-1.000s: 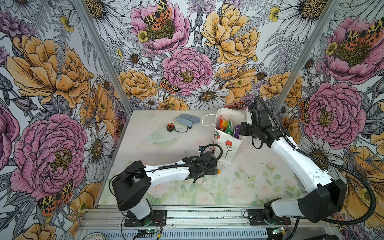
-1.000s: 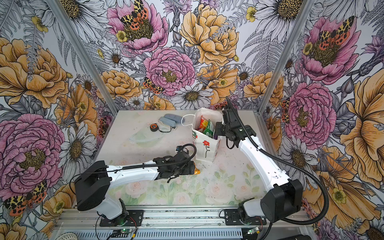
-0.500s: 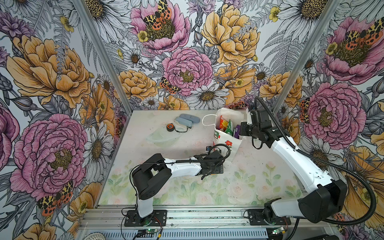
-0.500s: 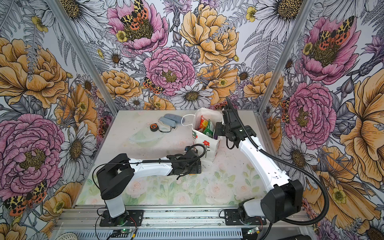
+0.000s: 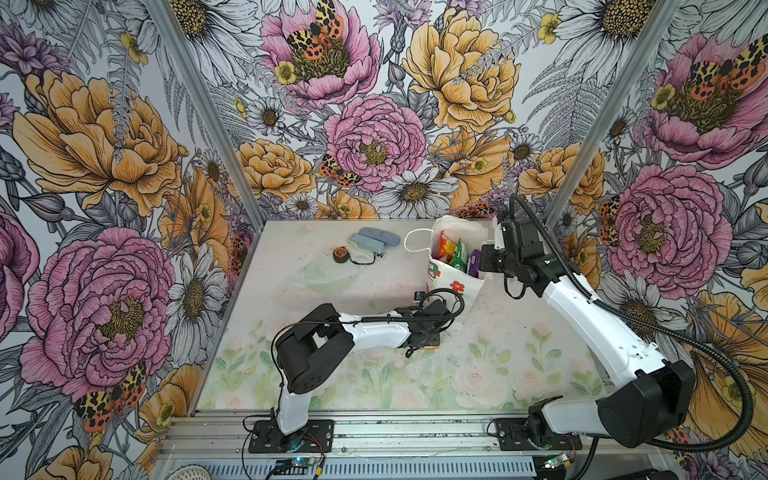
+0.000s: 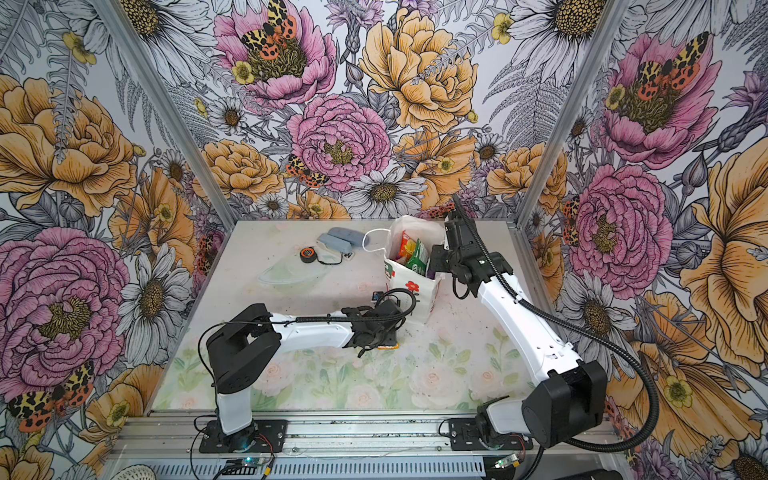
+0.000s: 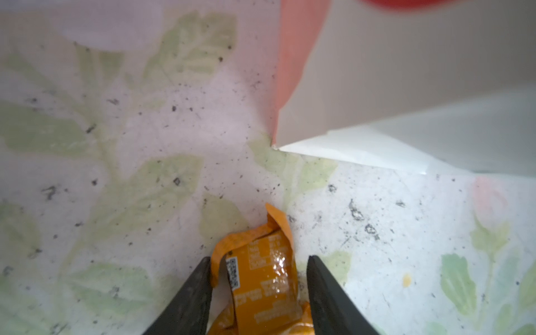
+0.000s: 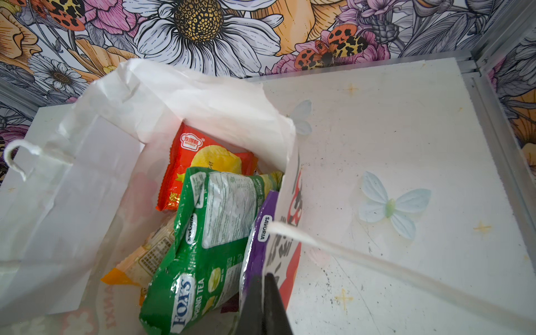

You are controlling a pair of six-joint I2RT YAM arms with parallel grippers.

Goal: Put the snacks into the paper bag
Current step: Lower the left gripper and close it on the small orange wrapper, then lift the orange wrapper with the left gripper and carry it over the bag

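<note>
Currently in play: a small, crinkly orange plastic packet (image 7: 261, 278), with white print and a code square on its glossy upper face and one end folded and creased.
Where it lies: flat on the pale flower-printed table (image 5: 498, 357), just in front of the tall white paper bag (image 5: 455, 291) with the red flower, near it but not touching. In both top views the orange packet (image 5: 430, 347) shows only as a sliver under the arm.
Heading: the orange packet's long axis runs in line with the fingers, and its folded tip aims ahead toward the paper bag's bottom corner.
Left gripper (image 7: 258, 258): half-narrowed, its dark fingers straddling the orange packet. One finger touches a creased edge and a slim gap shows at the other.
Right gripper (image 8: 265, 278): pinched tight on the paper bag's side wall at the rim, beside a white string handle (image 8: 377, 261).
Paper bag: upright at the table's back right, mouth open.
Inside the bag: a red-yellow packet (image 8: 203, 162), a green Fox's packet (image 8: 203, 246), a purple packet (image 8: 256, 246) against the gripped wall, and an orange-ended clear packet (image 8: 136, 261) beneath.
Also on the table: two grey-blue oblong cases (image 5: 368, 241) and a round black-orange tape measure (image 5: 340, 254), well apart from the bag.
</note>
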